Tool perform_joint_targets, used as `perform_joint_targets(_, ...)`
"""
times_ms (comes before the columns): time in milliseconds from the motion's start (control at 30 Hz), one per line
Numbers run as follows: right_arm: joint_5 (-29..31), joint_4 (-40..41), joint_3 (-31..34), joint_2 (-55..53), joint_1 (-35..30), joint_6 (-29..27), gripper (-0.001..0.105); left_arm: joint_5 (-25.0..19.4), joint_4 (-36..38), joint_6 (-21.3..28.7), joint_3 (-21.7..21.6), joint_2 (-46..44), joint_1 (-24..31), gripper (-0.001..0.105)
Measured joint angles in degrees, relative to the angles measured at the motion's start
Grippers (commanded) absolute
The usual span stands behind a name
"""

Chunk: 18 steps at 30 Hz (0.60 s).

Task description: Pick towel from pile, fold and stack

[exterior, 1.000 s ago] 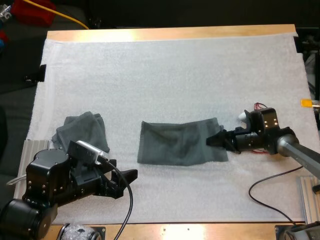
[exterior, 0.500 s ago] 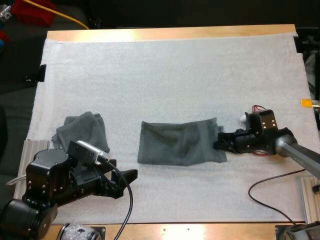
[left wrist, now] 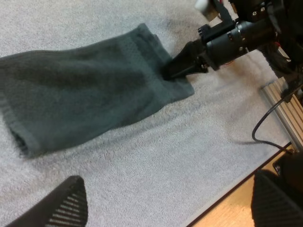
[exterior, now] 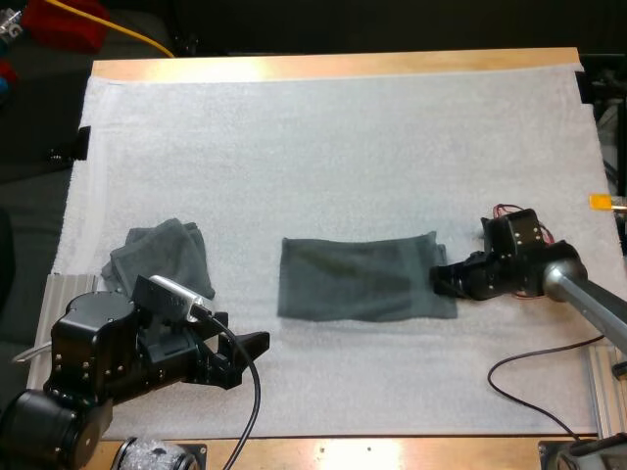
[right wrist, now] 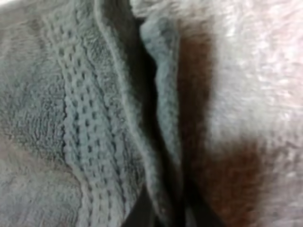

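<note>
The right hand (exterior: 439,281), low and tilted steeply down, pinches the right edge of the flat dark grey-green towel (exterior: 358,281) on the white mat (exterior: 323,137); the left hand (exterior: 247,357) hovers released near the crumpled grey-green towel (exterior: 162,253).

left arm (exterior: 98,357): bulky black boxy blocks dotted with small bright screw heads. left gripper (left wrist: 169,182): rounded black fingers (left wrist: 66,208) with ribbed faces. right arm (exterior: 588,299): grey metal tube, black wrist block. right gripper (left wrist: 171,72): slim, black, tapering.
</note>
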Motion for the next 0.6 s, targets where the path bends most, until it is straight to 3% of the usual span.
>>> perform_joint_targets(400, 21.5, 17.7, -6.2, -4.8, 0.0, -10.7, 0.001, 0.0, 0.0, 0.0, 0.0, 0.0, 0.0, 0.069)
perform_joint_targets(600, 24.7, 23.7, -11.1, -7.2, 0.0, -11.8, 0.001, 0.0, 0.1, 0.0, 0.0, 0.0, 0.0, 0.069)
